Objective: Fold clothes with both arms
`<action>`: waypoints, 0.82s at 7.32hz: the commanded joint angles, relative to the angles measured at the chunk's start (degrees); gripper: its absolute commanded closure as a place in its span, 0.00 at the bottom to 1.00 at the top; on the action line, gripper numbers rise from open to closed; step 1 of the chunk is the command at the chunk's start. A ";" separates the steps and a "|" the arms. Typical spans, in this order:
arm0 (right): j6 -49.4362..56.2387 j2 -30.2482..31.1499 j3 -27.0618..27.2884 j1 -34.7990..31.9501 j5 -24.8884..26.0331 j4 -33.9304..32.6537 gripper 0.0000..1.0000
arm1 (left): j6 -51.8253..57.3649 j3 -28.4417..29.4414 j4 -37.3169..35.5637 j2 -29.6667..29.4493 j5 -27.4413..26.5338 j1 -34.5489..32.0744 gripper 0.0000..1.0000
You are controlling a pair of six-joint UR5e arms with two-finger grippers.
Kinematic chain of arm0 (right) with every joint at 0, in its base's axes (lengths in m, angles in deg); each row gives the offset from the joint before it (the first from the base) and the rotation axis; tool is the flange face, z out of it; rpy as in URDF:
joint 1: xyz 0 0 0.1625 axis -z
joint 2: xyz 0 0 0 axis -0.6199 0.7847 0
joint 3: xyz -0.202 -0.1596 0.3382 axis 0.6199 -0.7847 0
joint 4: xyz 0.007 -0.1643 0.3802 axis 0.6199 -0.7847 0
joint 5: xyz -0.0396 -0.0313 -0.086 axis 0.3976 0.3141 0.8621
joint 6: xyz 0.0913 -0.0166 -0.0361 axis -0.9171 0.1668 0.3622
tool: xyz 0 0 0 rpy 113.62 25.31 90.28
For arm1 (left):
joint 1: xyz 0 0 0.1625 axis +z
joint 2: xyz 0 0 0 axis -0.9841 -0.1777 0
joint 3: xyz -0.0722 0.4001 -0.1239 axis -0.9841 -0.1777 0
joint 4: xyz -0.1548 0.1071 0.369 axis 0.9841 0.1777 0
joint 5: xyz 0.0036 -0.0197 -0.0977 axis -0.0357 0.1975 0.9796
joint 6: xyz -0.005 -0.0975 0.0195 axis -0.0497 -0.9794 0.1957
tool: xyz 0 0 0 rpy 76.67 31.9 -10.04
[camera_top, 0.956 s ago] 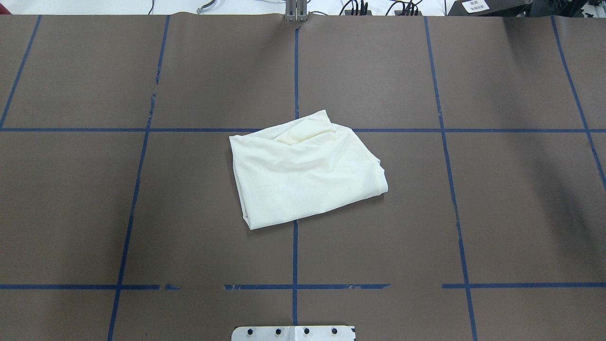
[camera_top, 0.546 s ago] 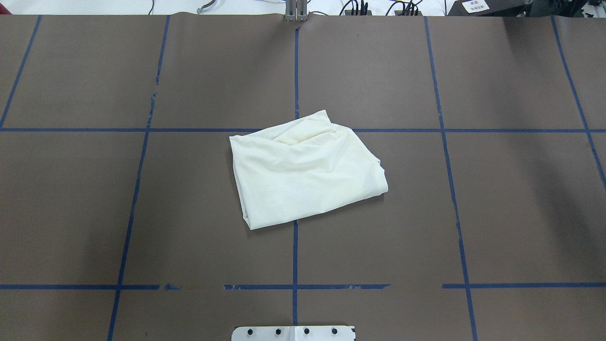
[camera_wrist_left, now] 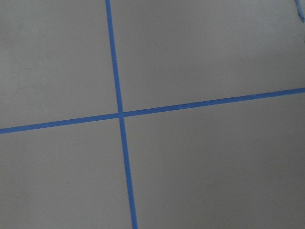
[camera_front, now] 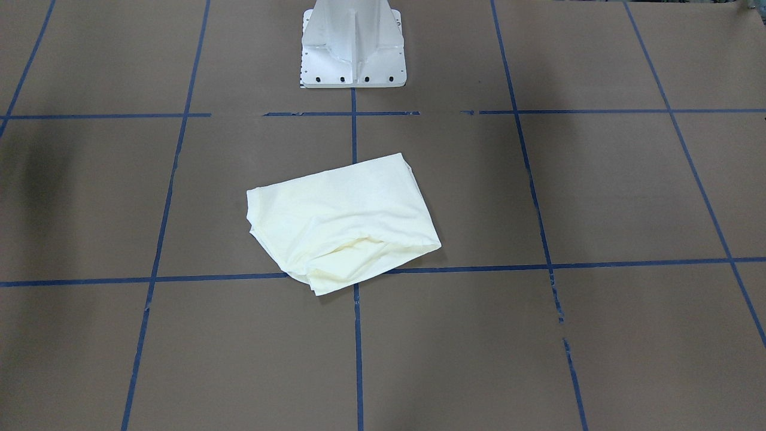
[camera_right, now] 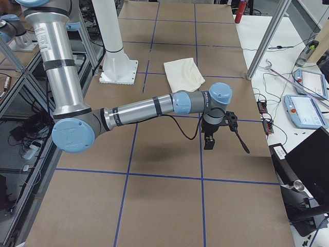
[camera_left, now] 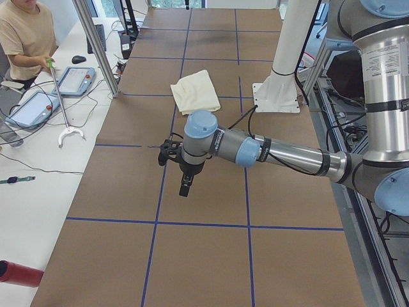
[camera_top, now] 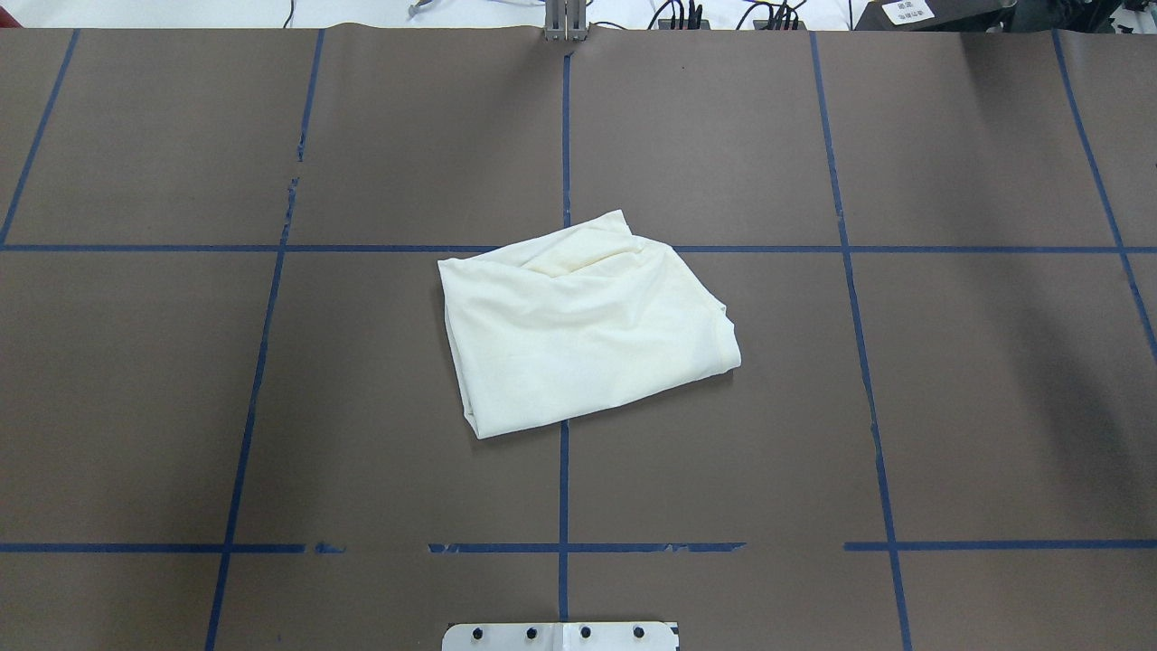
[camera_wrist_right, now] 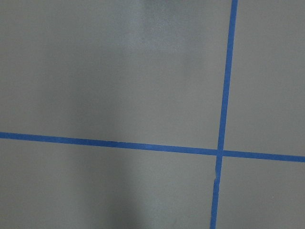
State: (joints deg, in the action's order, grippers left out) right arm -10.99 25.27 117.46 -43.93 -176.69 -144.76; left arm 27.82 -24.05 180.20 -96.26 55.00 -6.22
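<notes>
The clothes (camera_top: 587, 325) lie as one folded cream bundle in the middle of the brown table, also seen in the front-facing view (camera_front: 341, 221) and small in both side views (camera_left: 195, 91) (camera_right: 183, 73). No print shows. Neither arm touches them. My left gripper (camera_left: 185, 185) hangs over bare table well away from the bundle, at the table's left end. My right gripper (camera_right: 209, 141) hangs the same way at the opposite end. Both show only in the side views, and they are wide open. The wrist views hold only table and blue tape lines.
The white pedestal base (camera_front: 353, 42) stands at the robot's edge of the table. A person (camera_left: 25, 32) sits at a side bench with tablets (camera_left: 77, 80) and a thin silver grabber pole (camera_left: 61, 102). The bench with tablets (camera_right: 303, 110) flanks the side facing the robot.
</notes>
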 commanded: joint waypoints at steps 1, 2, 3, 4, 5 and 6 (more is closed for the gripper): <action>-0.29 -0.03 0.08 0.67 0.11 0.10 0.00 | -0.06 10.14 0.97 -1.81 8.28 -0.06 0.00; -0.38 -0.03 -0.01 0.68 0.02 1.93 0.00 | -0.32 11.08 3.50 -1.99 8.60 -0.23 0.00; -0.47 0.15 0.25 0.68 -0.06 2.82 0.00 | -0.07 11.87 4.57 -2.00 8.25 -0.32 0.00; -0.47 0.23 0.78 0.68 -0.15 2.83 0.00 | -0.15 10.75 4.67 -2.17 5.99 -0.41 0.00; -0.38 0.24 0.70 0.68 -0.24 2.83 0.00 | 0.02 8.30 4.50 -1.48 5.18 -0.58 0.00; -0.38 -0.11 0.35 0.68 -0.50 2.65 0.00 | 0.11 7.14 3.97 -1.38 5.17 -0.67 0.00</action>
State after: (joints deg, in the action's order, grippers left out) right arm -11.40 25.39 118.03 -43.26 -176.95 -142.04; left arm 27.80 -15.11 184.54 -97.92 60.71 -6.75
